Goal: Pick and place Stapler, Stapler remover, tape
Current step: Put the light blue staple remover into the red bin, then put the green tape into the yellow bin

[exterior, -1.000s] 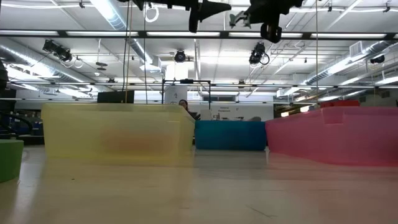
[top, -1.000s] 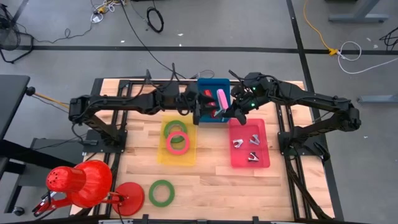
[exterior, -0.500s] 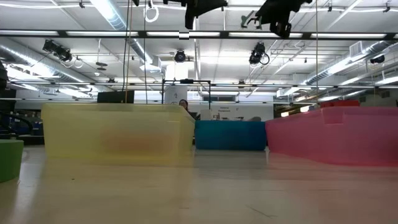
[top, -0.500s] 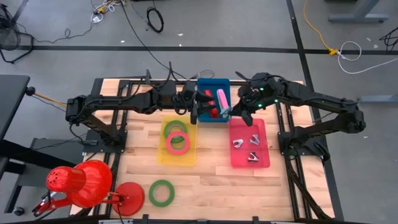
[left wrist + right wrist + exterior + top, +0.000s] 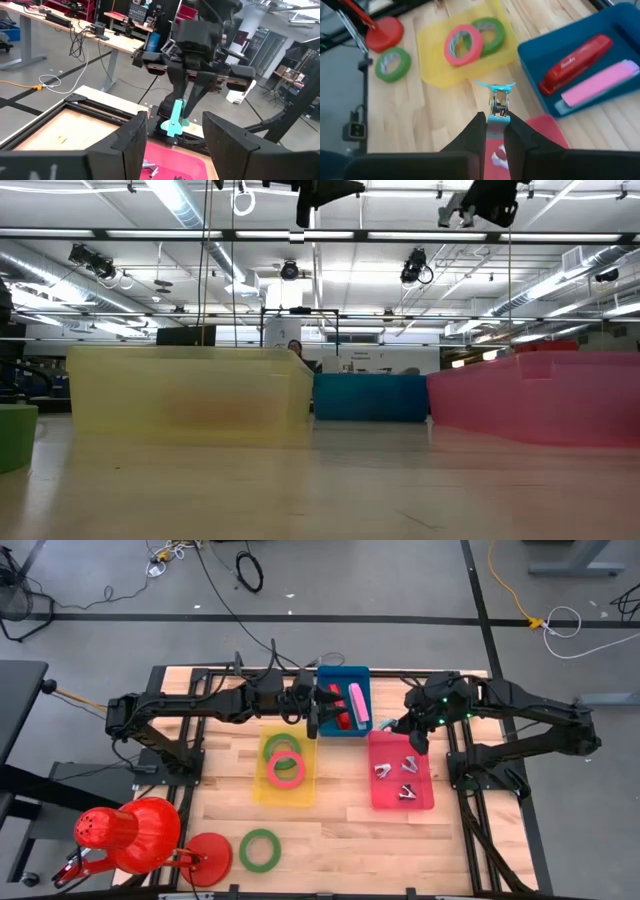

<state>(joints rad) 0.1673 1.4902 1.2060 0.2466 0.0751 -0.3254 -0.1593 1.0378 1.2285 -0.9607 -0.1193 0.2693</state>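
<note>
A teal staple remover [image 5: 496,102] is held pinched in the right gripper [image 5: 412,730], hung over the pink tray [image 5: 425,795], probably for dropping with the others. The left gripper [image 5: 316,712] is parked open by the blue bin [image 5: 343,673], where the staplers are kept.

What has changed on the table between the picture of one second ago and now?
The right gripper, shut on a teal staple remover, moved away from the blue bin to above the pink tray, near its upper end. The left gripper stayed open and empty at the blue bin's left edge. The tape rolls in the yellow tray, the staplers and the loose green tape roll did not move.
</note>
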